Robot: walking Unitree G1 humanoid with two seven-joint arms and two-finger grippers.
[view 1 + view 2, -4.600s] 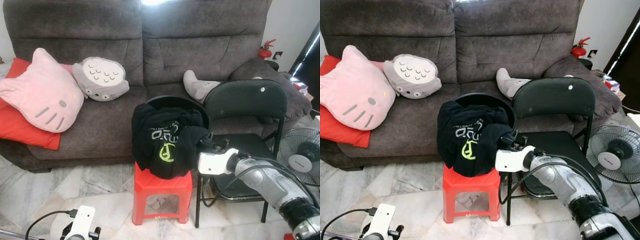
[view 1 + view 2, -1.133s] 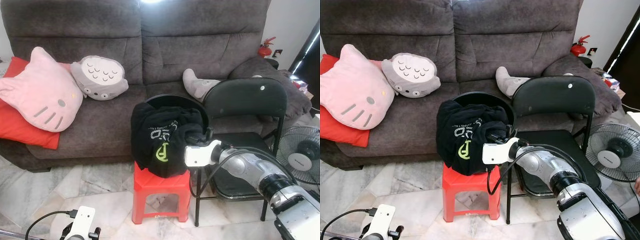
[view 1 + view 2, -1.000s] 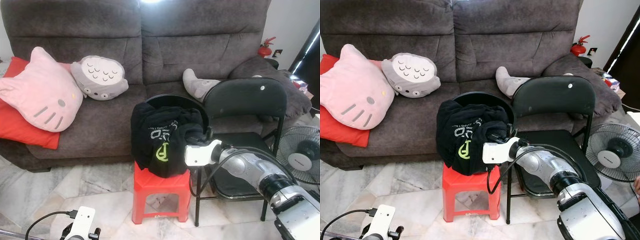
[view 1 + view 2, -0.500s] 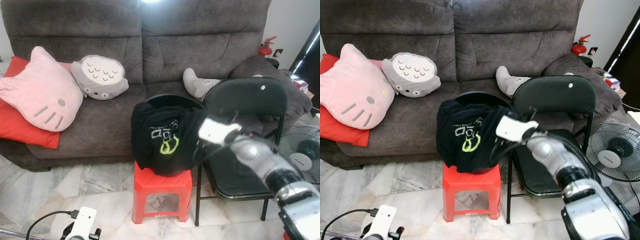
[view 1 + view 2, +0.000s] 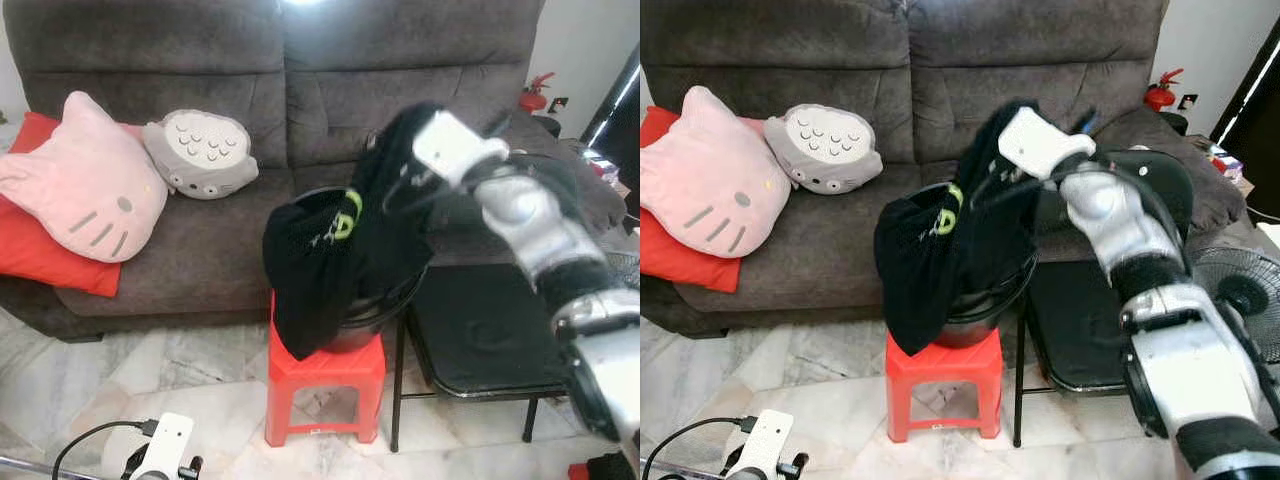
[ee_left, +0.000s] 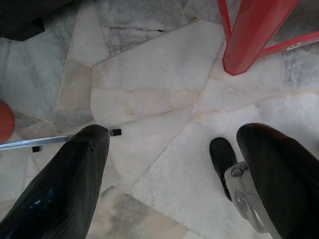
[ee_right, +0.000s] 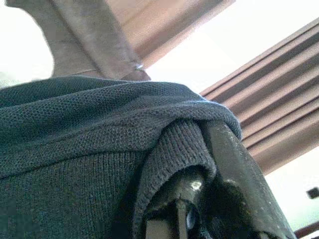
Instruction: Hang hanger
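A: Clamped in the right claw (image 7: 199, 209) is a fold of the black garment (image 5: 330, 270), raised above the basin (image 5: 985, 310) on the red stool (image 5: 325, 385).

B: Soft, limp, light cloth is judged; a collar hold seems best. No hanger can be made out. The left claw (image 6: 164, 174), fingers apart, hangs over marble floor (image 6: 149, 84); the sofa (image 5: 200, 60) stands far, the folding chair (image 5: 480, 340) right.

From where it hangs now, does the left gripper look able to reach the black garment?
Probably not. The left gripper hangs open well above the floor beside the red stool, well below the black garment, which the right gripper holds raised above the basin.
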